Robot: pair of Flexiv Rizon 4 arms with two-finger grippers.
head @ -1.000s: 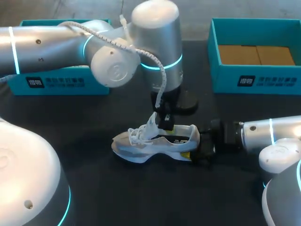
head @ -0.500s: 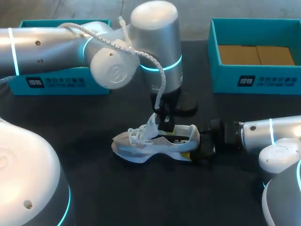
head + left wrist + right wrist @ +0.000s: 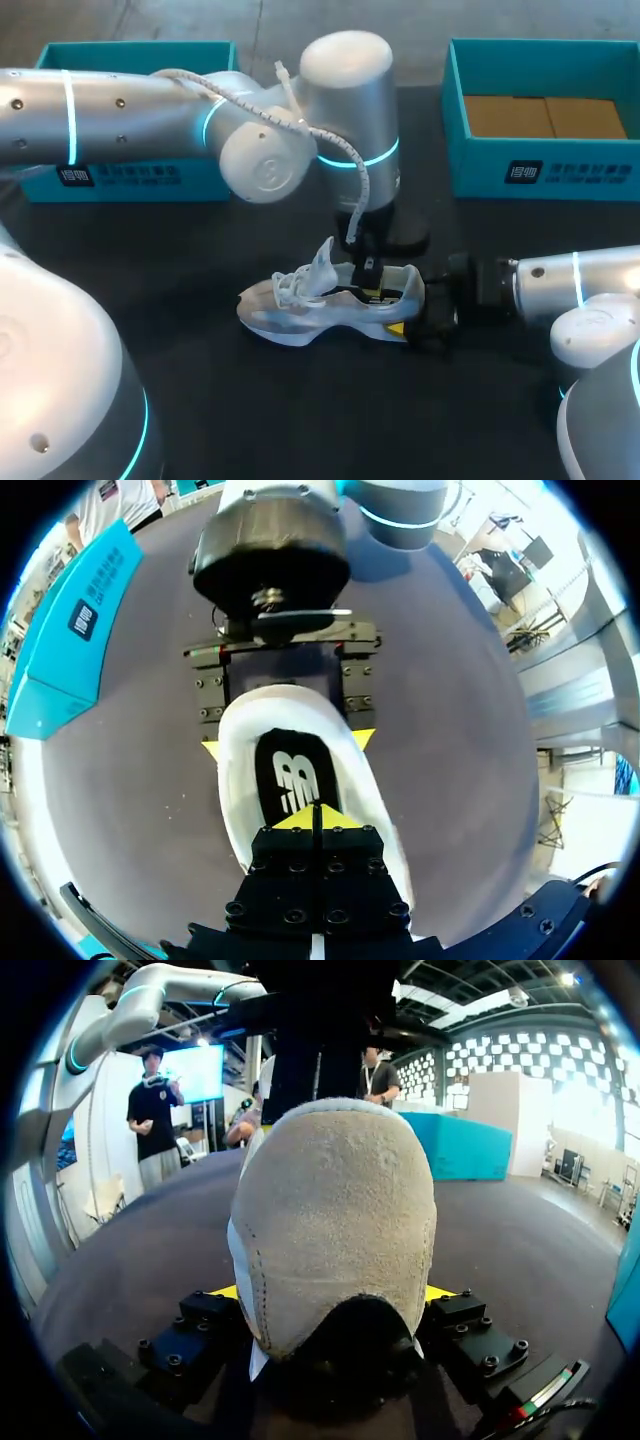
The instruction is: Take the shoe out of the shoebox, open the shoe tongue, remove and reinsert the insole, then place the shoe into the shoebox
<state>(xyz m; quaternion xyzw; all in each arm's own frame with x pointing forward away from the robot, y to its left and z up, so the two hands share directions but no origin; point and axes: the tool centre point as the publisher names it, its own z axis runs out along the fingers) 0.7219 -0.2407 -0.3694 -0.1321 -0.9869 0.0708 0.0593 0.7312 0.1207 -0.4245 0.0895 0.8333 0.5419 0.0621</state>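
A white and grey shoe point(image 3: 325, 300) lies on its sole mid-table, toe to the left, with its tongue point(image 3: 322, 262) standing up. My left gripper point(image 3: 367, 272) points down into the shoe's opening. In the left wrist view its yellow tips point(image 3: 318, 816) are pressed together just over the black insole point(image 3: 290, 775), with nothing seen between them. My right gripper point(image 3: 408, 318) comes in low from the right and holds the heel point(image 3: 335, 1210). Its fingers point(image 3: 225, 1292) press on both sides of the heel. The teal shoebox point(image 3: 455, 120) stands at the back right.
Brown cardboard point(image 3: 545, 115) lines the shoebox bottom. A second teal box point(image 3: 130, 175) stands at the back left, partly behind my left arm. Bare black tabletop lies in front of the shoe.
My left arm has shifted right. Its gripper has moved from the tongue down into the shoe's opening. The shoe and right gripper have stayed put.
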